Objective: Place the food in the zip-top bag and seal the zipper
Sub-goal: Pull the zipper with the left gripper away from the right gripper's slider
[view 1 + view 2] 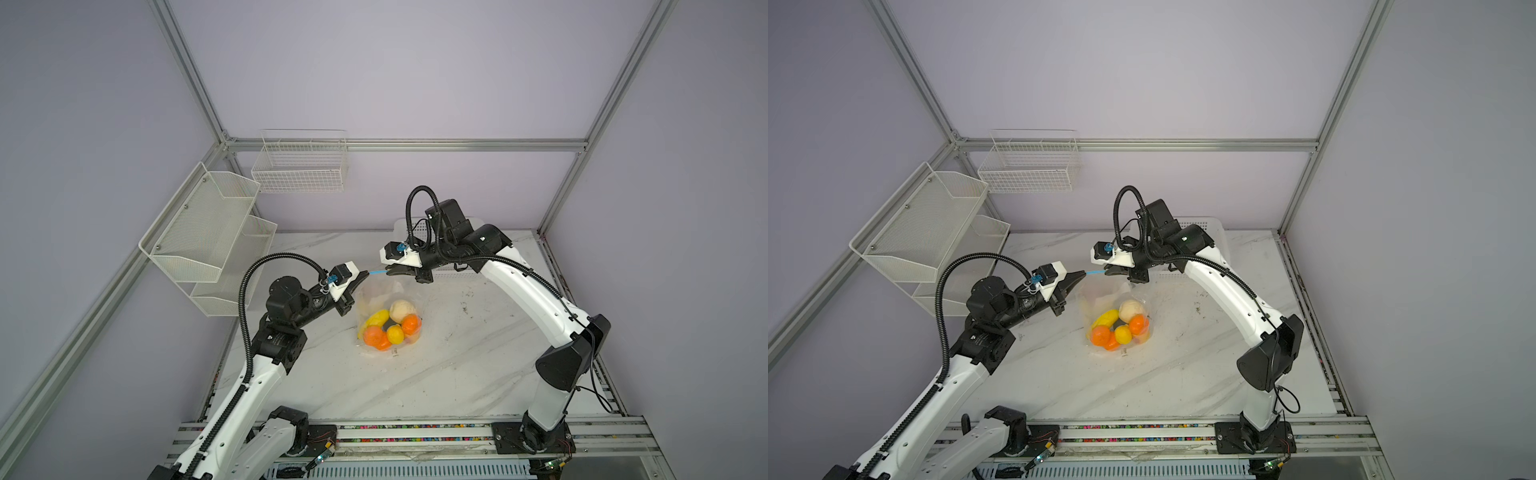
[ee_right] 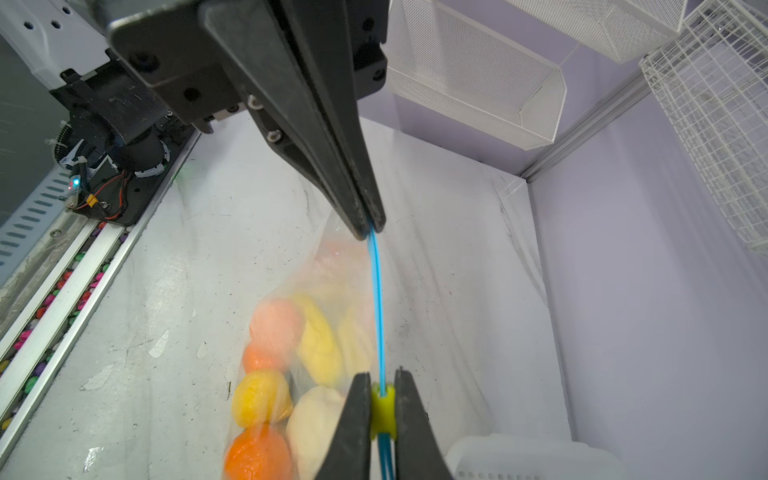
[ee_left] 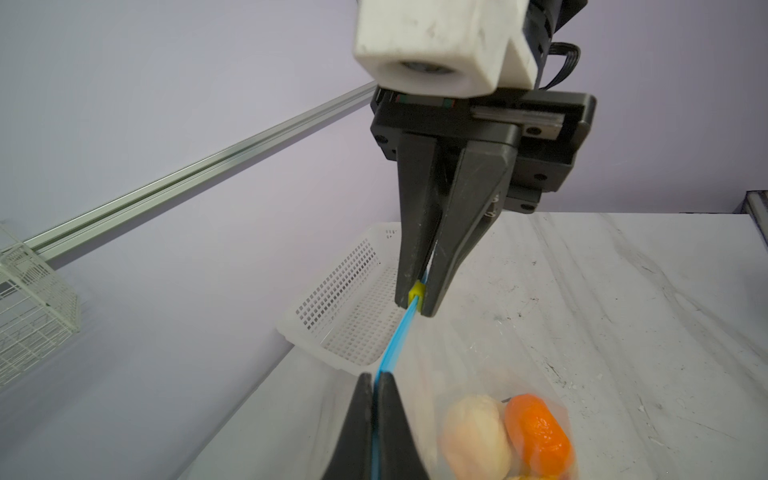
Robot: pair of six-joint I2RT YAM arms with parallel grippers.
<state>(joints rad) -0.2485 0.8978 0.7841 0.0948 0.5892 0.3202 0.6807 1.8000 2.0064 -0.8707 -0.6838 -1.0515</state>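
Two high overhead views and two close wrist views of one tabletop.

The whole table (image 1: 415, 386) is seen from well above its front edge in both top views, looking down toward the back wall. The wrist views are taken close along the zipper (image 3: 392, 345) from opposite ends: the right gripper (image 3: 415, 305) is faced from the left wrist, the left gripper (image 2: 370, 230) from the right wrist. The zipper and zip-top bag (image 2: 332, 257) are shared by all four.

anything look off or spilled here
Nothing stands out: the food sits inside the zip-top bag, none spilled, and the left gripper and right gripper each pinch the zipper.
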